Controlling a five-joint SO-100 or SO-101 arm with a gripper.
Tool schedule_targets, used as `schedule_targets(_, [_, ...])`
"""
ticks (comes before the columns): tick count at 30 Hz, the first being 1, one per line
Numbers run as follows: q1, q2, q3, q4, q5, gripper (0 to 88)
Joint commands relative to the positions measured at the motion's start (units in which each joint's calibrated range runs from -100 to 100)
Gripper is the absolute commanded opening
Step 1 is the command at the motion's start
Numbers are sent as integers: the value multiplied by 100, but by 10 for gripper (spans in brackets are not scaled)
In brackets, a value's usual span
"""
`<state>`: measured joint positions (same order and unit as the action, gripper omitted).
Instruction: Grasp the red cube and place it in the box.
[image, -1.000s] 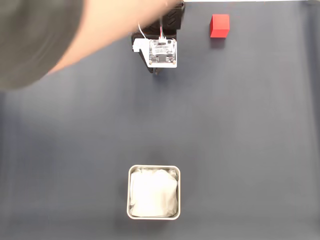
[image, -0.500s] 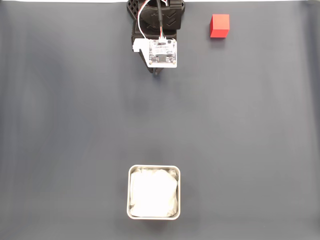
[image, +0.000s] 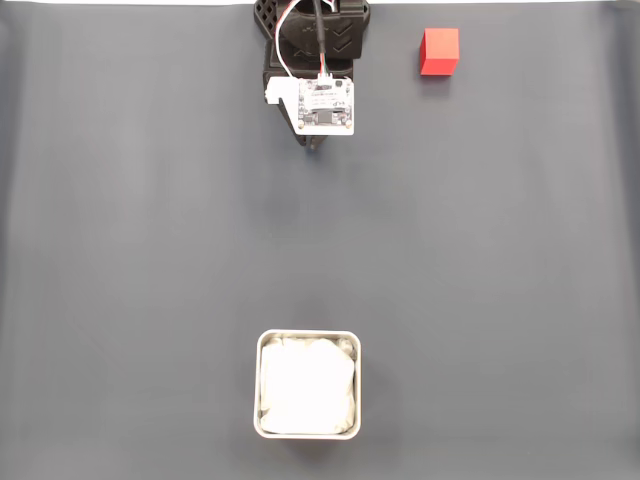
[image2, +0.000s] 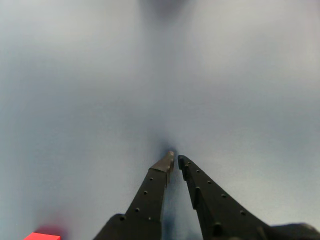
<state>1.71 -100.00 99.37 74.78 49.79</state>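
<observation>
The red cube (image: 439, 51) sits on the dark mat near the top edge of the fixed view, to the right of the arm. A corner of the red cube (image2: 42, 236) peeks in at the bottom left of the wrist view. The box (image: 308, 384), a white-rimmed square tray lined with white paper, stands low in the centre. My gripper (image2: 176, 160) is shut with nothing between its black fingers, tips close to the mat. From above, the gripper (image: 315, 146) is mostly hidden under the white camera board (image: 326, 105).
A dark grey mat (image: 480, 250) covers the table, with a wide bare stretch between arm and box. The arm's black base (image: 312, 25) stands at the top edge.
A person's arm that reached across the upper left one second ago has withdrawn out of view. The robot arm, cube and box have not moved.
</observation>
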Motion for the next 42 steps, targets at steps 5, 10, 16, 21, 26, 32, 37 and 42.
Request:
schedule_targets(5, [-14,9,45,112,-39,0])
schedule_targets(10, [-14,9,45,112,-39,3])
schedule_targets(16, [-57,9,45,112,-44,0])
schedule_targets(21, [-64,9,45,46,-54,0])
schedule_targets(26, [-21,165,-347,-1093,-210,0])
schedule_targets(32, [-85,1846,-3267,-1593,-332,0])
schedule_targets(37, [-71,3120,-5530,-986,-293,0])
schedule_targets(42, [-50,3925,-6716,-429,-181,0])
